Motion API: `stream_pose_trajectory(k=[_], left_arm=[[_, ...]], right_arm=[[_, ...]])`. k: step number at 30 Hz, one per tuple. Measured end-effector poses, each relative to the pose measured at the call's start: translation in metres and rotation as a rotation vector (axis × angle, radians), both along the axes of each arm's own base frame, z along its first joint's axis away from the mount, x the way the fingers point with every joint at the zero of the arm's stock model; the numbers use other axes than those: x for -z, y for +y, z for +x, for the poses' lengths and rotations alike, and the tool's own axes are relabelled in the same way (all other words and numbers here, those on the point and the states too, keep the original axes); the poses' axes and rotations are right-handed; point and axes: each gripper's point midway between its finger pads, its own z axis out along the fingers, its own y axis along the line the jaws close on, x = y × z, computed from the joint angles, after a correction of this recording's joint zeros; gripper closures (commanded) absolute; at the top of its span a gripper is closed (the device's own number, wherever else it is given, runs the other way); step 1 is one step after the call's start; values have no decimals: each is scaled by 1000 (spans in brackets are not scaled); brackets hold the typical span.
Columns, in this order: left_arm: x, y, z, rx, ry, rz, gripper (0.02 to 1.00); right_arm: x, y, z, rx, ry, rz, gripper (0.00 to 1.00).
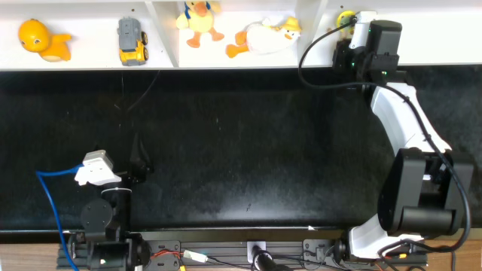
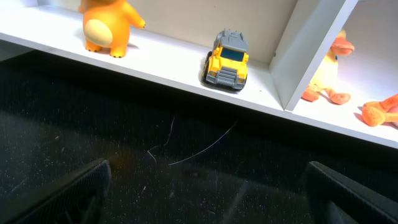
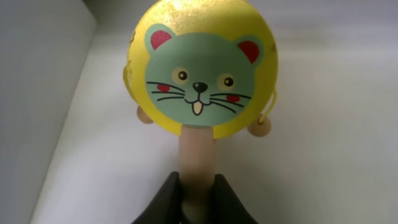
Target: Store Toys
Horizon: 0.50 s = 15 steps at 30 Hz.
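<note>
Our right gripper (image 3: pixel 198 198) is clenched on the wooden handle (image 3: pixel 198 149) of the rattle drum (image 3: pixel 199 68). The handle runs straight out ahead of the jaws, with the yellow head beyond them over the shelf floor (image 3: pixel 323 174) and a divider wall (image 3: pixel 37 81) close alongside. Our left gripper (image 2: pixel 211 190) hangs spread and empty, well apart from the toy.

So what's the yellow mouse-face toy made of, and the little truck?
The mouse-face toy looks like painted wood: its bare handle is pale and matt, the yellow rim slightly glossy. The truck looks like hard plastic, smooth yellow and grey with moulded edges, though painted metal is possible.
</note>
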Motion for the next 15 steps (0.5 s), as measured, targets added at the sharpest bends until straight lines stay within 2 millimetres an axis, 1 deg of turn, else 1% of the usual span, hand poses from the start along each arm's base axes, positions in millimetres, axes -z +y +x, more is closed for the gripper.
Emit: stream_pose_trajectory(k=[2,9,12,15], left_arm=[[0,0,0,0,0,0,20],[0,0,0,0,0,0,20],[0,0,0,0,0,0,20],[0,0,0,0,0,0,20]], right_arm=[[3,0,0,-3,8,-1,3],[4,-1,-2,7,20,-5,5],[3,-7,-15,46,71,-15,5],[1,-13,-35,91,136,-26,7]])
